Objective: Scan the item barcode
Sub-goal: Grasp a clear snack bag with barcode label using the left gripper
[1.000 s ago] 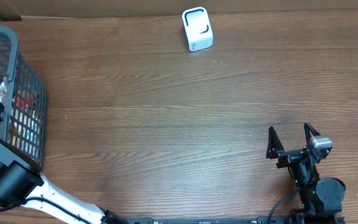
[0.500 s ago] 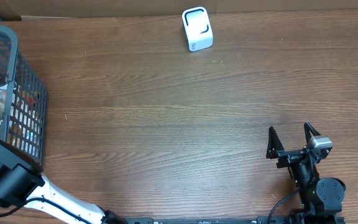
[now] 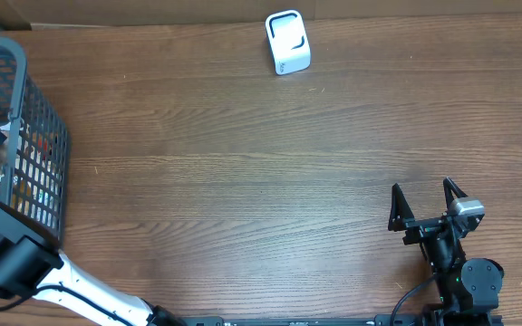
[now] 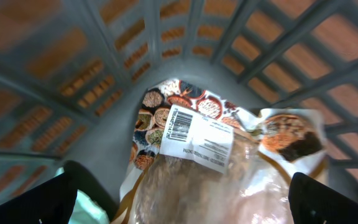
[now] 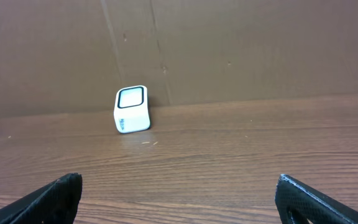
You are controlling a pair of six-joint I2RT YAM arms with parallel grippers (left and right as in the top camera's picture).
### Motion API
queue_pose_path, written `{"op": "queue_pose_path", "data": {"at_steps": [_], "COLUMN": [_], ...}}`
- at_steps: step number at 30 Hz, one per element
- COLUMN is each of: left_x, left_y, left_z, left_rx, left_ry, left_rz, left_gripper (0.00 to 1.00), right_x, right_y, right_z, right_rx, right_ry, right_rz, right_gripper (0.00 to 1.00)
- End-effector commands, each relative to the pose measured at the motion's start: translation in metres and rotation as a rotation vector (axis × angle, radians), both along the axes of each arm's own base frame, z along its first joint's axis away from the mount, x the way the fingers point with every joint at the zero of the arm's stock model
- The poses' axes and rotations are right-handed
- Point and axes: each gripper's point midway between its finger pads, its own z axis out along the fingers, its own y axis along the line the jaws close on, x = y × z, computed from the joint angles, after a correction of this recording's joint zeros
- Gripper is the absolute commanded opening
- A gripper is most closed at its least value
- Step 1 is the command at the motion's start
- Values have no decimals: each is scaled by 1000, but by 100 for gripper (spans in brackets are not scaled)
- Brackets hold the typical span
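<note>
Inside the grey basket [image 3: 36, 100] at the table's [image 3: 243, 181] left edge, my left gripper [image 4: 185, 180] hangs with jaws spread wide, gripping nothing. The food packet [image 4: 241, 193] lies in the basket just beneath it, between my fingers. Its white sticker [image 4: 194, 138] faces up with a black barcode; the print beside the bars is too small to read. At the near right, my right gripper [image 3: 421, 186] is likewise wide and empty. Far across, the white scanner [image 3: 287, 42] stands before a cardboard wall [image 5: 229, 43], its small blue marking illegible.
</note>
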Motion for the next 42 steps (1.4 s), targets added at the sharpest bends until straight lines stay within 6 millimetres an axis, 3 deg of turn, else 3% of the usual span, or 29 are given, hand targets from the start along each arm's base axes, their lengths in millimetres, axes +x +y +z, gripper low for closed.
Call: {"op": "queue_pose_path", "data": {"at_steps": [1, 12, 13, 16, 17, 27, 30, 33, 37, 38, 39, 42], "left_x": [0, -6, -8, -10, -10, -9, 7, 33, 62, 70, 73, 80], "left_y": [4, -8, -9, -13, -13, -17, -22, -30, -41, -47, -49, -65], "left_z": [-40, -119, -124, -129, -128, -119, -97, -54, 22, 56, 67, 137], "left_rx": [-34, -151, -161, -180, -179, -205, -243, -295, -340, -359, -364, -395], "left_ry": [49, 135, 144, 156, 156, 163, 92, -38, -228, -300, -325, -463], "left_rz": [-14, -20, -21, -22, -22, -30, -75, -155, -244, -268, -278, -330], "left_gripper": [100, 100, 90, 27, 19, 4, 4, 4, 4, 4, 4, 4], "right_x": [0, 0, 0, 0, 0, 0, 0, 0, 0, 0, 0, 0], "right_y": [2, 2, 2, 2, 2, 2, 2, 2, 2, 2, 2, 2], "right_z": [-2, -2, -2, -2, -2, -2, -2, -2, -2, -2, -2, -2], "right_rx": [4, 4, 4, 4, 4, 4, 4, 4, 4, 4, 4, 4], "right_ry": [-3, -3, -3, -3, -3, -3, -3, -3, -3, -3, -3, -3], "right_rz": [11, 11, 11, 11, 11, 11, 11, 11, 11, 11, 11, 11], "right_gripper": [100, 100, 100, 100, 100, 100, 100, 100, 100, 100, 100, 100]}}
